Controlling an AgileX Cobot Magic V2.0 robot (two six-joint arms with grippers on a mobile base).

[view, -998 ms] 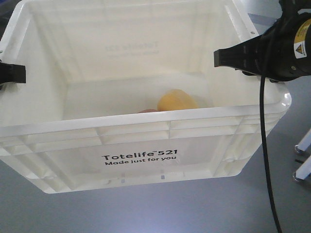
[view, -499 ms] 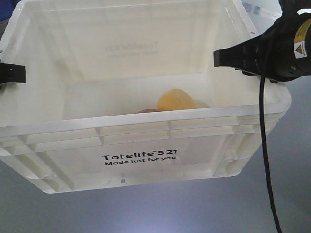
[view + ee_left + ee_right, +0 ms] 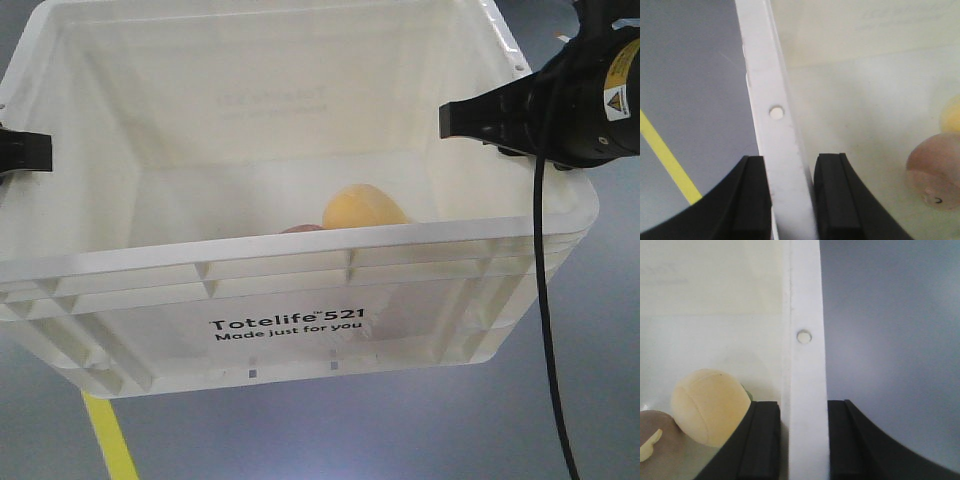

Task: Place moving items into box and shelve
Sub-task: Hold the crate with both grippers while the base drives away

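The box, a large white crate printed "Totelife 521", hangs above the grey floor between my two grippers. The left gripper is shut on its left rim, one pad outside the wall and one inside. My right gripper is shut on the right rim in the same way. Both moving items lie on the box floor. The yellow-orange one rests near the right wall. The pinkish one sits just beside it, mostly hidden behind the front rim.
Grey floor lies under the box. A yellow line runs across it at the lower left. A black cable hangs down from the right arm in front of the box's right corner.
The floor under the box has shifted: white legs at the right edge have left the view and a yellow floor line has appeared at the lower left. Both grippers still hold the rims.
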